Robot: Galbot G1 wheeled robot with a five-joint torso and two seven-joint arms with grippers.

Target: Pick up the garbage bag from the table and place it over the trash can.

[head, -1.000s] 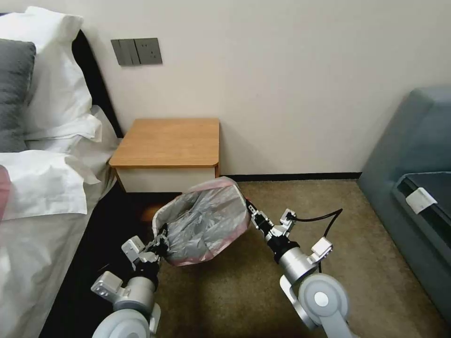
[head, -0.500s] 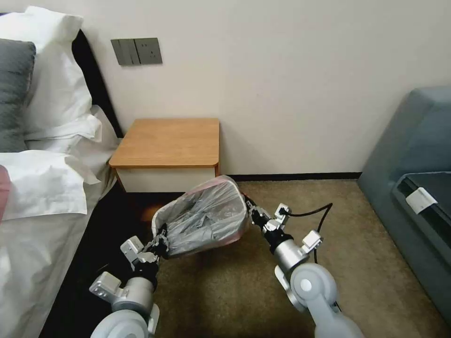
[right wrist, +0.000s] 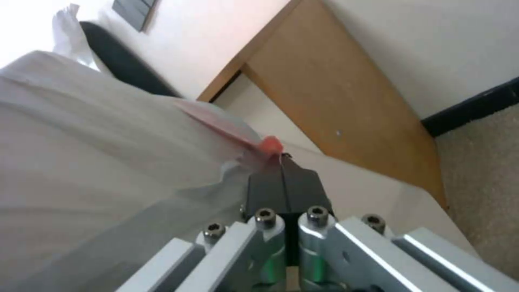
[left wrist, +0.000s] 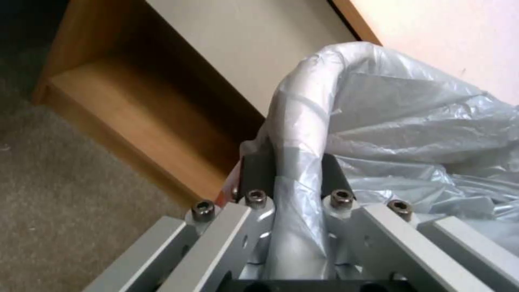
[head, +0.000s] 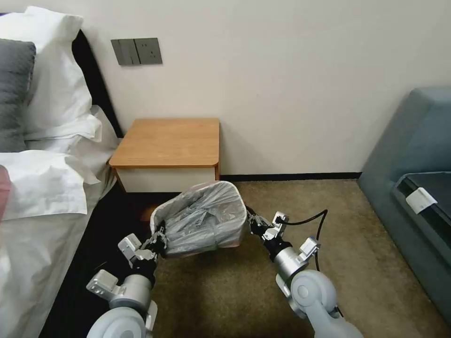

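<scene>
In the left pincer: the trash can [head: 199, 244] hangs tilted in the air in front of the desk [head: 169, 141].
Garbage bag [head: 202, 218]: stretched over the can's rim.
Left pincer [head: 159, 238]: the left wrist view shows it clamped on the bag-covered rim.
Right pincer [head: 249, 219]: the right wrist view shows it pinched tight on the bag's pink edge [right wrist: 267, 145].
</scene>
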